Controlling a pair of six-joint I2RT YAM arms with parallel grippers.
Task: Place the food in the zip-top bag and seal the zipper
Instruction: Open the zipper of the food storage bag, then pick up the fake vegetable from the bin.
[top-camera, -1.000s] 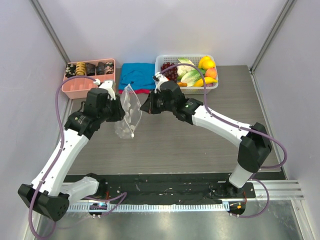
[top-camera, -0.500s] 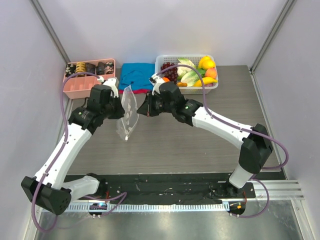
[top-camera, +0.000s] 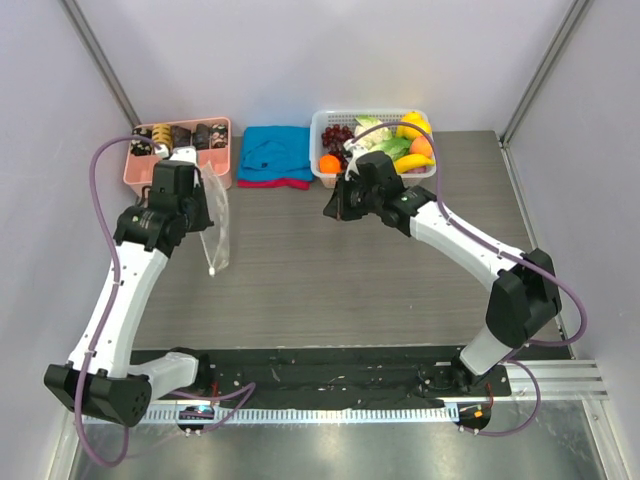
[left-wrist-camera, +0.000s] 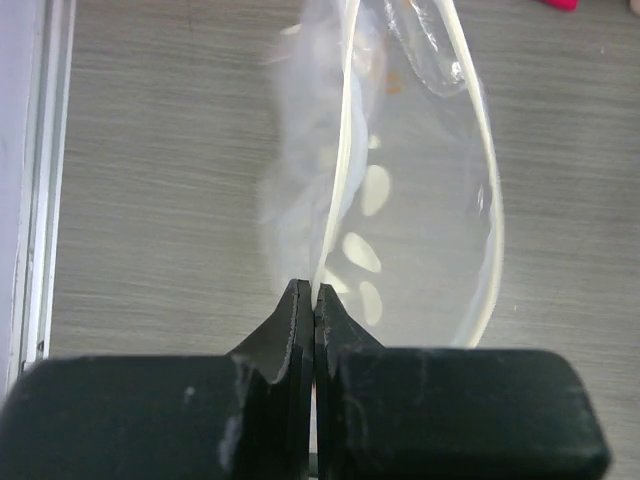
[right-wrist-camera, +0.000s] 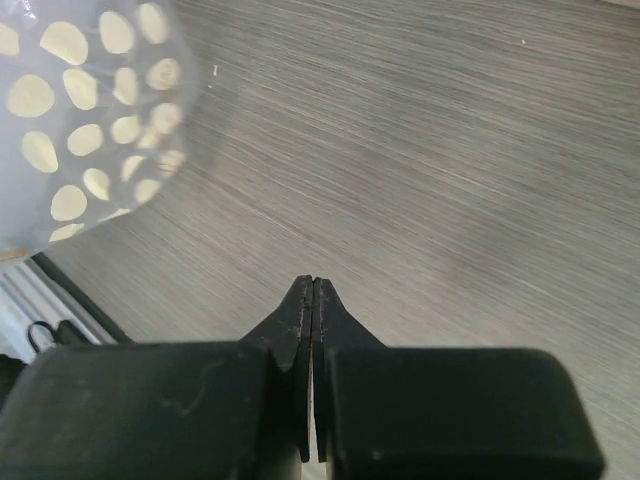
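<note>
Visibly limp, white-dotted zip-top bag (left-wrist-camera: 410, 220)

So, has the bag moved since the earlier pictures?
Yes. In the top view the bag has gone left, away from the blue cloth, and now hangs just below the pink tray.

Clear zip-top bag (top-camera: 218, 228), white oval dots. Grey streaked bench (top-camera: 330, 280). White lattice basket (top-camera: 316, 140); inside it orange, yellow, green food (top-camera: 413, 125); left of it blue cloth (top-camera: 275, 150), red, perhaps pink, underneath.
</note>
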